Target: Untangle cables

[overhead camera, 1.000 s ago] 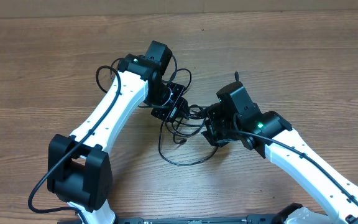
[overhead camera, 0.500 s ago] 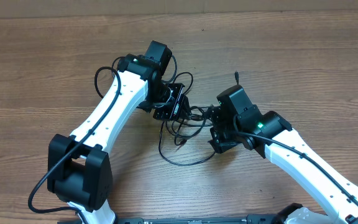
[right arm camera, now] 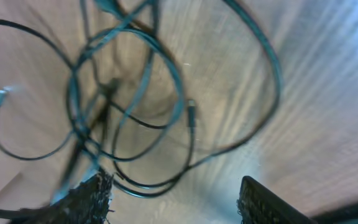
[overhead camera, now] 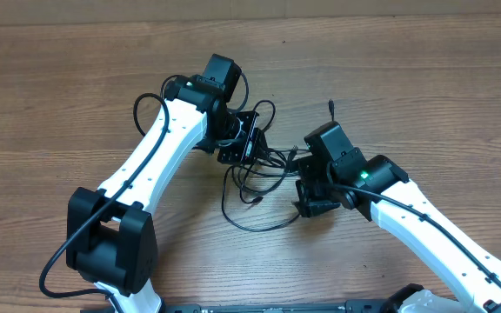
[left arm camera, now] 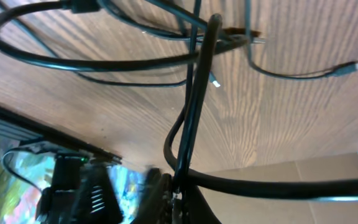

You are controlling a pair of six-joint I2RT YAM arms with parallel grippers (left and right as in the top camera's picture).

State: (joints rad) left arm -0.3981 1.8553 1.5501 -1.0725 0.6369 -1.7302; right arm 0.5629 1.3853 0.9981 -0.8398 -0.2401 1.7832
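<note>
Black cables (overhead camera: pixel 252 172) lie knotted mid-frame on the wooden worktop (overhead camera: pixel 424 78), between the arms; the left end effector (overhead camera: pixel 243 148) is clenched on one strand at the tangle's upper left; the right end effector (right arm camera: pixel 173 196) hangs released at its right edge, gripping nothing; the step looks like teasing a strand free, and the right probably needs a hold on another loop next; a second ago the left sat slightly lower in frame and the right closer to the knot.
</note>
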